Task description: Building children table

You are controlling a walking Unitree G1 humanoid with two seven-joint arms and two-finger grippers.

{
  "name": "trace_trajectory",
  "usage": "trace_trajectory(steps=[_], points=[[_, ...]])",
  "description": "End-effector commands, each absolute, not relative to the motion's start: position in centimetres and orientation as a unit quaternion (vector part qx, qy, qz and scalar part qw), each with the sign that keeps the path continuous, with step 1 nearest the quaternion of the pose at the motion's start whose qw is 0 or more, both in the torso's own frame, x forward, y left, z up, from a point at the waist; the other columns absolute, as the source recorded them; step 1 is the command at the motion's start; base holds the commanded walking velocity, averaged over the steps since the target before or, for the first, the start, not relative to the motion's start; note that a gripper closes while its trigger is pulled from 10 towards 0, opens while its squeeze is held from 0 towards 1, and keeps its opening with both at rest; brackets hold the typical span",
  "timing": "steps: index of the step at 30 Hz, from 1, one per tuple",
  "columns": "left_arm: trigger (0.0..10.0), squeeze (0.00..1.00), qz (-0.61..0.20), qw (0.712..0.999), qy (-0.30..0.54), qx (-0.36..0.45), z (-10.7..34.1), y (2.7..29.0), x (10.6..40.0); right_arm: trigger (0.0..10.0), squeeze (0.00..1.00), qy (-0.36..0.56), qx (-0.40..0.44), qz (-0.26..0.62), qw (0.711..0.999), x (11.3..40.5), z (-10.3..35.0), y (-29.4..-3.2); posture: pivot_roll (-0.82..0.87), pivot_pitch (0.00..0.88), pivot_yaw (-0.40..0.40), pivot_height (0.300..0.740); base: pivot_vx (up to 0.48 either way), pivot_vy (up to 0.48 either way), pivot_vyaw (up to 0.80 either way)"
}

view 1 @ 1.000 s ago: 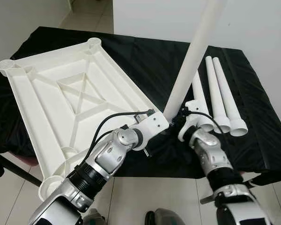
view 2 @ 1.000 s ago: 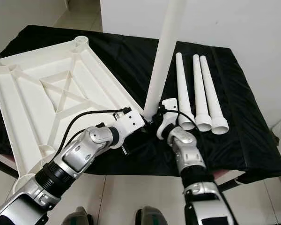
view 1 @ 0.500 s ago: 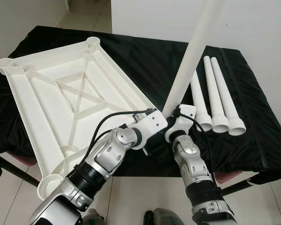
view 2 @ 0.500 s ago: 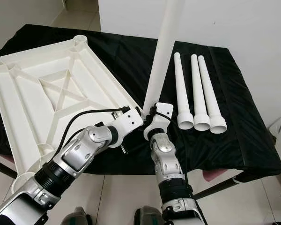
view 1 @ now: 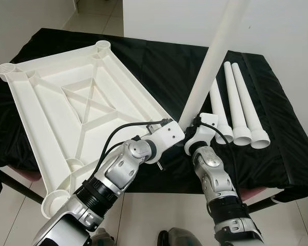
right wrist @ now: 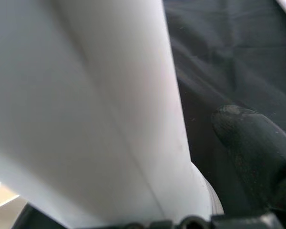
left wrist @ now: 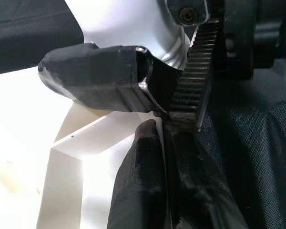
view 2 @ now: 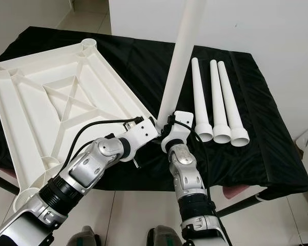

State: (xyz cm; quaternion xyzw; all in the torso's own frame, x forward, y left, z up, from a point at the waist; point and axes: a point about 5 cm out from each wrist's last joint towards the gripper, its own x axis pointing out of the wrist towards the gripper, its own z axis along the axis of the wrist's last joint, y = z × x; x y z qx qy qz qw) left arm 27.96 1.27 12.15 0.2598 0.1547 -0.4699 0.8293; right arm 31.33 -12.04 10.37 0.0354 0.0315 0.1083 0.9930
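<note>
While the white tabletop lies upside down on the left of the black cloth, its near-left corner overhangs the cloth's front edge, and its far-left corner sits just at the cloth's side. Bare cloth lies open beyond the tabletop's far edge. At the tabletop's near-right corner the left gripper is clamped on the thin rim beside the base of the standing leg. Just beside it, the right gripper sits against the same leg; whether it pinches cannot be told, as the tube crowds its wrist view. Three spare legs lie side by side to the right, with clear cloth beyond them. Compared with half a second ago, the right forearm has swung slightly outward. The standing leg's top is cut off
</note>
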Motion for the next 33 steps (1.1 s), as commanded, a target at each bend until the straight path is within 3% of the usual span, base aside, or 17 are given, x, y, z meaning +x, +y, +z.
trace_trajectory(steps=[1,6,7,11,27,28,29,30,33], points=[[10.0,0.00,-0.499,0.799,0.205,0.265,9.9,1.2,26.6,10.0,1.00,0.057,0.035,0.087,0.994,31.8,9.8,-14.5,-0.05,0.000,-0.046,0.740,0.000,0.000,0.00],[10.0,0.00,-0.500,0.799,0.204,0.265,9.9,1.1,26.7,10.0,0.98,0.052,0.040,0.175,0.982,32.2,10.1,-14.8,-0.06,0.000,-0.043,0.740,0.000,0.000,0.00],[10.0,0.00,-0.500,0.799,0.204,0.265,9.9,1.2,26.7,10.0,0.00,0.048,0.036,0.198,0.978,32.2,10.1,-14.9,-0.06,0.000,-0.037,0.740,0.000,0.000,0.00],[10.0,0.00,-0.501,0.798,0.204,0.265,10.0,1.2,26.7,10.0,0.00,0.039,0.017,0.267,0.963,32.3,10.0,-14.6,-0.06,0.002,-0.032,0.740,0.000,0.000,0.00],[10.0,0.00,-0.504,0.796,0.203,0.268,10.0,1.2,26.8,10.0,0.00,0.036,0.006,0.347,0.937,33.5,10.4,-15.1,-0.06,0.002,-0.023,0.740,0.000,0.000,0.00],[10.0,0.00,-0.504,0.796,0.203,0.268,10.0,1.2,26.8,4.8,0.00,0.035,0.004,0.348,0.937,33.5,10.4,-15.2,-0.06,0.002,-0.023,0.740,0.000,0.000,0.00],[10.0,0.00,-0.504,0.796,0.203,0.268,10.0,1.2,26.8,4.8,0.00,0.035,0.004,0.348,0.937,33.5,10.4,-15.2,-0.06,0.002,-0.023,0.740,0.000,0.000,0.00],[10.0,0.00,-0.504,0.796,0.203,0.268,10.0,1.1,26.8,0.0,0.00,0.037,0.003,0.351,0.936,33.5,10.2,-15.3,-0.06,0.002,-0.025,0.740,0.000,0.000,0.00],[10.0,0.00,-0.503,0.796,0.203,0.268,10.0,1.1,26.7,0.0,0.00,0.043,0.006,0.353,0.935,33.4,9.9,-15.6,-0.06,0.003,-0.025,0.740,0.000,0.000,0.00]])
